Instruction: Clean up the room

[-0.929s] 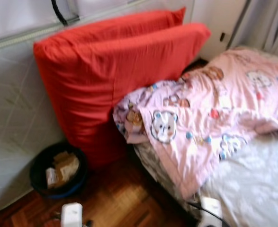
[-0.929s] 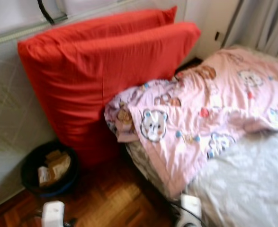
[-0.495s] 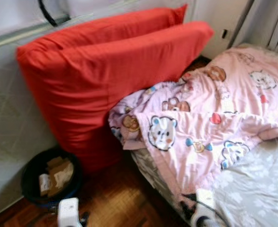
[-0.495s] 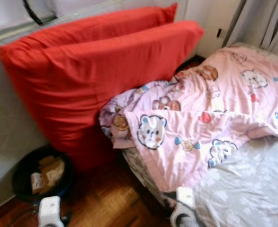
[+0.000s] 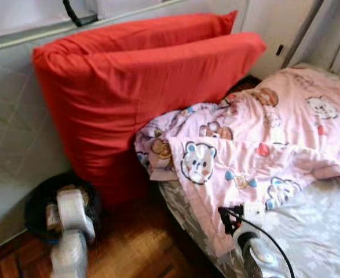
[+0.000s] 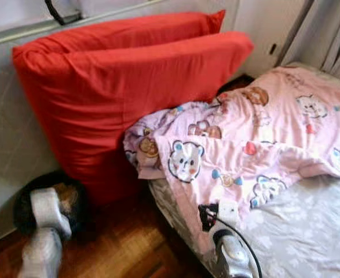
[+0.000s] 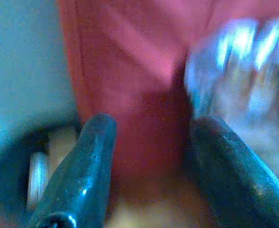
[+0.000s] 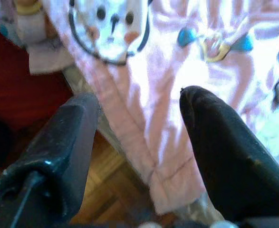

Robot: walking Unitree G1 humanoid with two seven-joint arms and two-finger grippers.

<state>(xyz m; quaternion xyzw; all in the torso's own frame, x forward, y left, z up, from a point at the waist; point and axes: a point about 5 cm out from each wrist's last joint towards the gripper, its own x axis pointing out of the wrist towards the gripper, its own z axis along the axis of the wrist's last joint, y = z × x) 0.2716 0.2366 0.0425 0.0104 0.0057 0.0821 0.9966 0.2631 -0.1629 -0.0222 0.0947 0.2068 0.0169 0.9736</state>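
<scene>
Your right end effector (image 8: 139, 133), fingers apart, hovers over the pink cartoon-print quilt (image 5: 262, 156); your left end effector (image 7: 149, 161), fingers apart, faces the red pillows (image 5: 141, 92).

Bin (image 5: 36, 204): mostly hidden behind the left arm (image 5: 71, 231); its contents cannot be told.
Blanket (image 5: 262, 145): cut off at the right edge; its near corner hangs over the bed (image 5: 314, 231) side.
Left wrist view: heavily blurred, the pale patch beside the red pillow (image 7: 129, 71) unreadable.
Right arm (image 5: 256, 249): cut off at the bottom edge.
</scene>
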